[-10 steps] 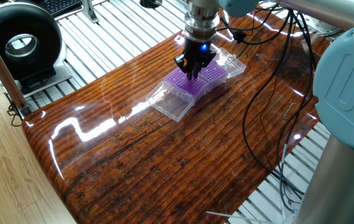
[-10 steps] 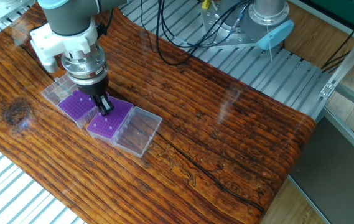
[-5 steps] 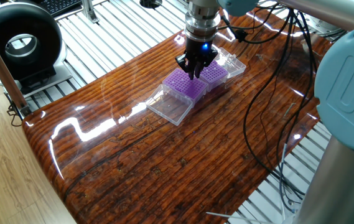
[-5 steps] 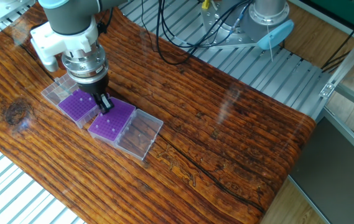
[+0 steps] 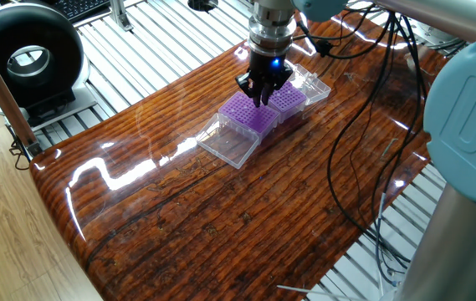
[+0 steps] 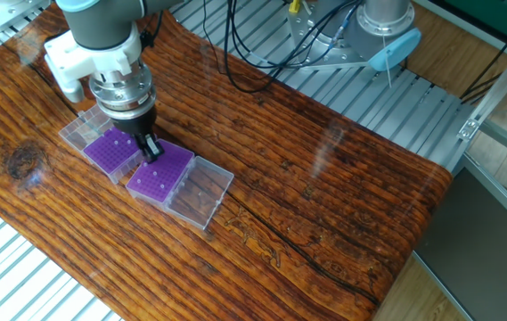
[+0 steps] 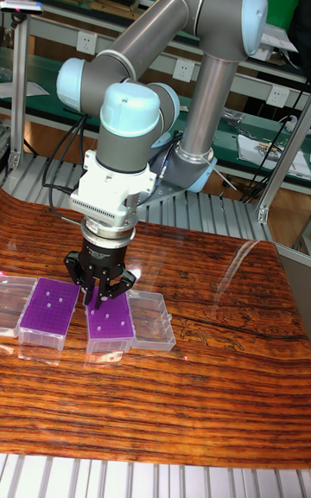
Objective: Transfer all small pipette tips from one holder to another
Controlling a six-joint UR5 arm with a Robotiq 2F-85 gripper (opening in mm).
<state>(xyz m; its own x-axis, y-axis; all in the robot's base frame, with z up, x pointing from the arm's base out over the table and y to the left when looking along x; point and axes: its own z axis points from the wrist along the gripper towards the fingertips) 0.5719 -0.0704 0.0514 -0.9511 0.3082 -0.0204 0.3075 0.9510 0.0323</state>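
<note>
In the tall fixed view, furthest left lies a clear hinged plastic lid (image 7: pixel 10 295), folded flat on the glossy dark-grained wooden table (image 7: pixel 216 377). Just beside it, to the left of the gripper, sits the first purple grid rack (image 7: pixel 48 308) in its clear box, with a few pale dots on its face that are the small pipette tips (image 7: pixel 50 299) (their colour and exact count are too fine to tell). The black two-finger gripper (image 7: pixel 94 297) hangs point-down from the grey-and-blue robot arm (image 7: pixel 130 126), its fingertips over the gap between the two racks and at the far-left corner of the second purple grid rack (image 7: pixel 109 322). The fingers look drawn close together, yet whether they clamp a tip or merely meet cannot be told. The second rack, directly below and right of the gripper, also carries several pale tips (image 7: pixel 104 317). Right of it, touching, lies its own clear open lid (image 7: pixel 152 322).

From the other fixed view the gripper (image 6: pixel 151 153) stands upright between the racks, the further rack (image 6: pixel 110 150) behind it and the nearer rack (image 6: pixel 159 173) in front.

In the remaining fixed view the gripper (image 5: pixel 262 98) sits over the two purple racks (image 5: pixel 250 111).
</note>
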